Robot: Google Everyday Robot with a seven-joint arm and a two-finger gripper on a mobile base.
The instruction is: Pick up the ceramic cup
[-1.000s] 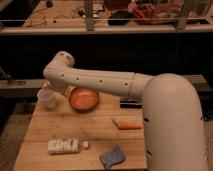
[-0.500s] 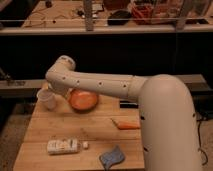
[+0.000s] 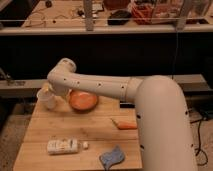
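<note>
The ceramic cup is small, plain and white. It stands upright near the back left corner of the wooden table, just left of the orange bowl. My white arm reaches in from the right, across the back of the table. My gripper hangs below the wrist, right at the cup's rim, and is mostly hidden by the arm and the cup. Whether it touches the cup does not show.
An orange carrot lies right of the table's centre. A white bottle lies on its side at the front left, with a small white piece beside it. A blue cloth lies at the front. A dark shelf runs behind the table.
The wrist has moved a little down, closer over the cup. The cup, the bowl and the other things have not moved.
</note>
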